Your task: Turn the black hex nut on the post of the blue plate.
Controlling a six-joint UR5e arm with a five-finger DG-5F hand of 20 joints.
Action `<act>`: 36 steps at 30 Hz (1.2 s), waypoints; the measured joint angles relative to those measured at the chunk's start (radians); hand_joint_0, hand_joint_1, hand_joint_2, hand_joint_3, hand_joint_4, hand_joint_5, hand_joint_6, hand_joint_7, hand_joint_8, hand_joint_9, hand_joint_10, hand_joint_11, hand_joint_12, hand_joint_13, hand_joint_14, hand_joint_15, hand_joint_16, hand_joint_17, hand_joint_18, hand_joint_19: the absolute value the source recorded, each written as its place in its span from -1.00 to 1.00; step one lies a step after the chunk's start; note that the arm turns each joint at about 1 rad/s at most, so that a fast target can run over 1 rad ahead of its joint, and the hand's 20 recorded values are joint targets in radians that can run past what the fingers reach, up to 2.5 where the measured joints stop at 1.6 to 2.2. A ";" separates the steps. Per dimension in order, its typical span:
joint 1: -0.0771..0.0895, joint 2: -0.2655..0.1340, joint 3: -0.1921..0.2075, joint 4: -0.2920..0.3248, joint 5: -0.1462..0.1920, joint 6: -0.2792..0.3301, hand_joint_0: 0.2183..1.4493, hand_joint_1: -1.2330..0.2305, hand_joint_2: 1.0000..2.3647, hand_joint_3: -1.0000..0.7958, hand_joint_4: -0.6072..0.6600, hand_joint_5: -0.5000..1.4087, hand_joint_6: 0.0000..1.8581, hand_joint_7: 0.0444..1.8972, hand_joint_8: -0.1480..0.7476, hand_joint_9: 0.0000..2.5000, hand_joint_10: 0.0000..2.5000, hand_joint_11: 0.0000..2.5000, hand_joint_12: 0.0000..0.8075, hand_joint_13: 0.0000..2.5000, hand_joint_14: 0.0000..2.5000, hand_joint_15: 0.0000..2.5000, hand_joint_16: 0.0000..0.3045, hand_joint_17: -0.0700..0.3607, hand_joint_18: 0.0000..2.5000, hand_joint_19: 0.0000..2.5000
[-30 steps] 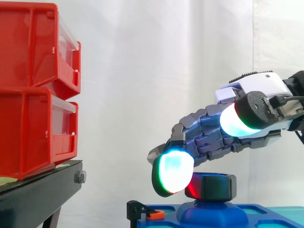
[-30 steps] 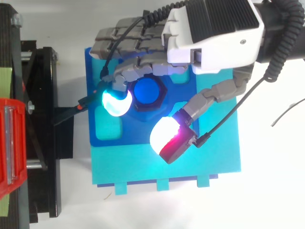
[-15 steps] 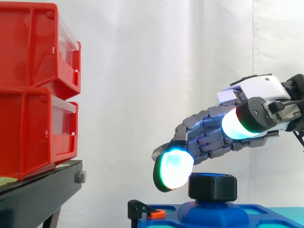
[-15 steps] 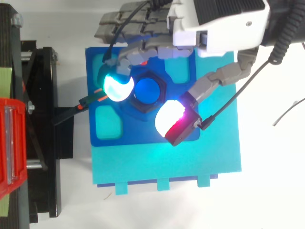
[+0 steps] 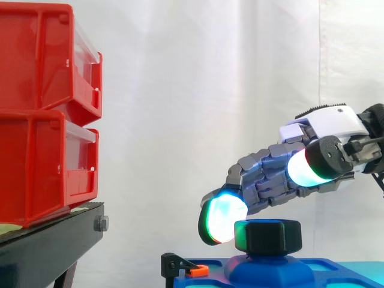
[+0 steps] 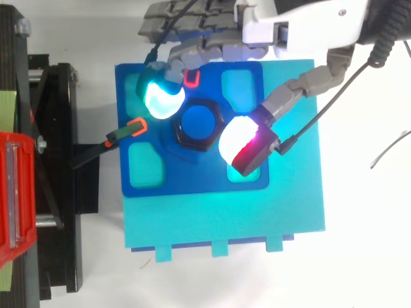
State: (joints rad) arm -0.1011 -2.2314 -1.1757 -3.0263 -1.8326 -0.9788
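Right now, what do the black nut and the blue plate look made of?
Nut: matte black plastic, it seems; dull faces, no metal shine. Plate: also plastic, probably; flat, even blue with moulded pockets, little gloss.

Robot hand (image 5: 270, 177) loosely splayed, angled down

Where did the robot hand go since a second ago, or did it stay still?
Yes, it moved. In the top view the hand slid toward the top edge, across the blue plate, which stayed put.
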 measured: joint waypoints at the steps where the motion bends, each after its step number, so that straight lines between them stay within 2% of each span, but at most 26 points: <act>1: -0.003 0.000 -0.001 0.001 -0.005 -0.001 -0.66 0.18 -1.00 -0.44 0.26 -0.72 -0.46 -0.11 -0.14 -1.00 -1.00 -1.00 -0.14 -1.00 -1.00 -1.00 -0.69 -0.19 -1.00 -1.00; 6: -0.012 0.000 -0.002 0.004 -0.019 0.000 -0.66 0.17 -1.00 -0.44 0.26 -0.72 -0.46 -0.11 -0.14 -1.00 -1.00 -1.00 -0.13 -1.00 -1.00 -1.00 -0.70 -0.19 -1.00 -1.00; 12: -0.015 0.001 -0.001 0.004 -0.022 0.001 -0.65 0.17 -1.00 -0.44 0.26 -0.72 -0.46 -0.11 -0.14 -1.00 -1.00 -1.00 -0.14 -1.00 -1.00 -1.00 -0.70 -0.19 -1.00 -1.00; 21: -0.016 0.001 0.032 -0.006 -0.022 0.002 -0.65 0.16 -1.00 -0.44 0.26 -0.72 -0.46 -0.11 -0.14 -1.00 -1.00 -1.00 -0.14 -1.00 -1.00 -1.00 -0.70 -0.19 -1.00 -1.00; 30: -0.008 0.001 0.080 -0.047 -0.021 0.001 -0.65 0.16 -1.00 -0.44 0.25 -0.72 -0.46 -0.11 -0.15 -1.00 -1.00 -1.00 -0.14 -1.00 -1.00 -1.00 -0.70 -0.20 -1.00 -1.00; 36: 0.001 0.001 0.090 -0.055 -0.015 0.001 -0.65 0.16 -1.00 -0.44 0.25 -0.72 -0.46 -0.11 -0.15 -1.00 -1.00 -1.00 -0.15 -1.00 -1.00 -1.00 -0.70 -0.20 -1.00 -1.00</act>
State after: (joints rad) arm -0.0997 -2.2307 -1.0853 -3.0813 -1.8473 -0.9778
